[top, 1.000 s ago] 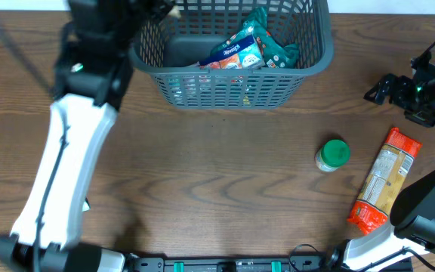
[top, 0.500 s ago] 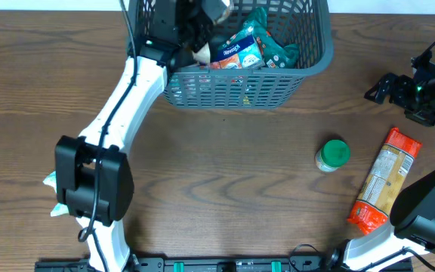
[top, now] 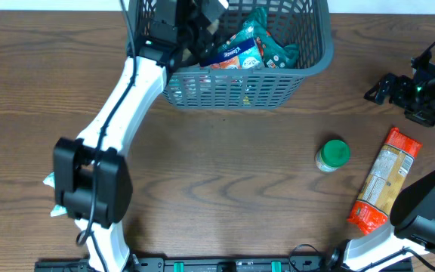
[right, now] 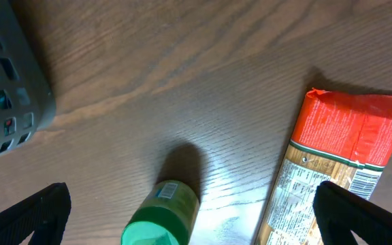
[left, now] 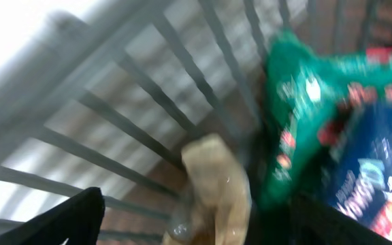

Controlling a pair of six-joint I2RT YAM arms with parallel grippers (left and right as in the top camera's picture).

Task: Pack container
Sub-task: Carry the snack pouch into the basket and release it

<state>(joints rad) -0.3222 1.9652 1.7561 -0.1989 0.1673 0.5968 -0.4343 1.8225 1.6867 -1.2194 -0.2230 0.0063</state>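
The container [top: 278,83] is a dark grey slotted basket at the table's far edge, with a blue packet [top: 236,51] and a green packet [top: 278,53] inside. My left gripper [top: 198,26] is over its left end. In the left wrist view the left gripper [left: 196,207] stands open, and a beige see-through packet [left: 216,184] lies loose between the spread fingers, against the container wall [left: 107,116] and beside the green packet [left: 298,102]. My right gripper [top: 380,89] hovers open at the right, away from the container.
A green-lidded bottle [top: 332,155] stands on the table right of centre, also in the right wrist view [right: 162,218]. An orange-ended pasta packet [top: 384,181] lies near the right edge, beside my right arm. A pale blue packet lies partly hidden by the left arm.
My left arm swung from the left into the container carrying the beige packet. Its jaws have now opened and the packet has dropped out of them. The right arm has not moved.
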